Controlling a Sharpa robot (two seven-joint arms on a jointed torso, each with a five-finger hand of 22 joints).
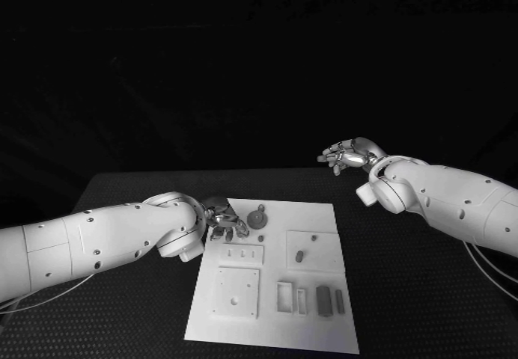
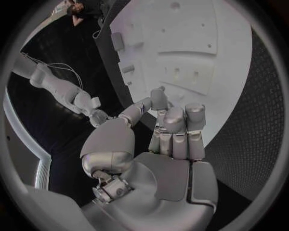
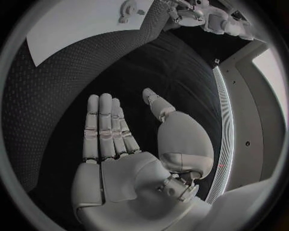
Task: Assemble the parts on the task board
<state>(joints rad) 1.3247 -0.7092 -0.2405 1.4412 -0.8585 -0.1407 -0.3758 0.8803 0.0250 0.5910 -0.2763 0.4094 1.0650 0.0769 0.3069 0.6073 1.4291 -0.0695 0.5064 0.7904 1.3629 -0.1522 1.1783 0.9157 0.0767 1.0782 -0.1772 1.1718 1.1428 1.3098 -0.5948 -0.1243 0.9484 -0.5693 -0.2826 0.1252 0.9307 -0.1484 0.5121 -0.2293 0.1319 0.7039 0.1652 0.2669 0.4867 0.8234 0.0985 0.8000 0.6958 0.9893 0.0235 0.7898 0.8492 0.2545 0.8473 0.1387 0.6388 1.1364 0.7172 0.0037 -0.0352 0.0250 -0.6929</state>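
Note:
The white task board (image 1: 272, 329) lies in the middle of the black table, with raised blocks and slots on it. A dark round toothed part (image 1: 258, 218) sits near its far left corner, and two dark slim parts (image 1: 324, 301) stand at its near right. A small grey part (image 1: 300, 256) rests in a right-hand block. My left hand (image 1: 221, 221) hovers at the board's far left edge beside the round part, its fingers (image 2: 175, 130) curled in with nothing visible in them. My right hand (image 1: 347, 155) is raised beyond the table's far edge, its palm (image 3: 129, 168) flat and empty.
The board (image 2: 199, 43) lies just past my left hand's fingertips. In the right wrist view the board (image 3: 78, 21) and the round part (image 3: 127, 8) lie far off, with my left hand (image 3: 187, 12) beside them. Black table (image 1: 432, 299) surrounds the board.

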